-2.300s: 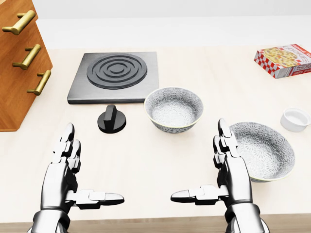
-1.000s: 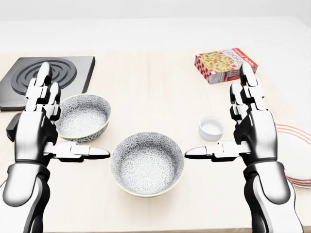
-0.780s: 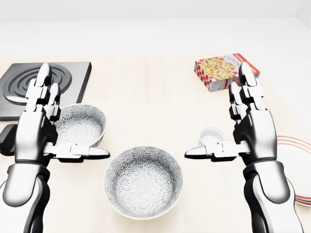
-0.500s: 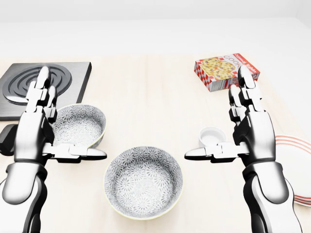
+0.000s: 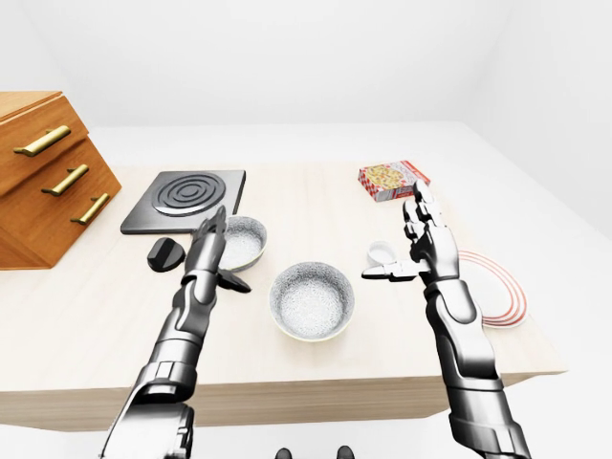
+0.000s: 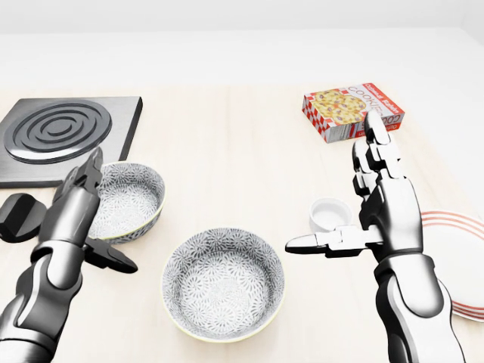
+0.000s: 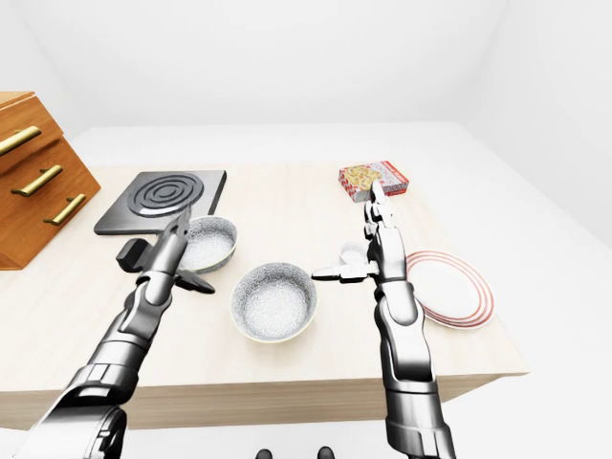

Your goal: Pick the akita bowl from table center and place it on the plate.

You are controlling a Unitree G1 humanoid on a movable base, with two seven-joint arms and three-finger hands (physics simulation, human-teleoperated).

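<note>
The akita bowl [image 6: 223, 283] stands upright on the table [image 6: 227, 144], at left in the head view, untouched. The left hand [image 6: 76, 215] and right hand [image 6: 392, 213] flank the other bowl, fingers spread, holding nothing. The plate [image 7: 451, 289] lies empty at right.

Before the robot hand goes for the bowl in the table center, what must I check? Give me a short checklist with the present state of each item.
1. Center bowl upright and empty: ok.
2. Left robot hand and right robot hand open, holding nothing: ok.
3. Plate bare, ready to receive: ok.
4. Hands at the center bowl's rim: cannot tell, the left one overlaps it in the head view.
5. Left robot hand clear of the second bowl: ok, it stands apart from that rim in the head view.
6. Ramekin clear of the way to the plate: cannot tell.
</note>
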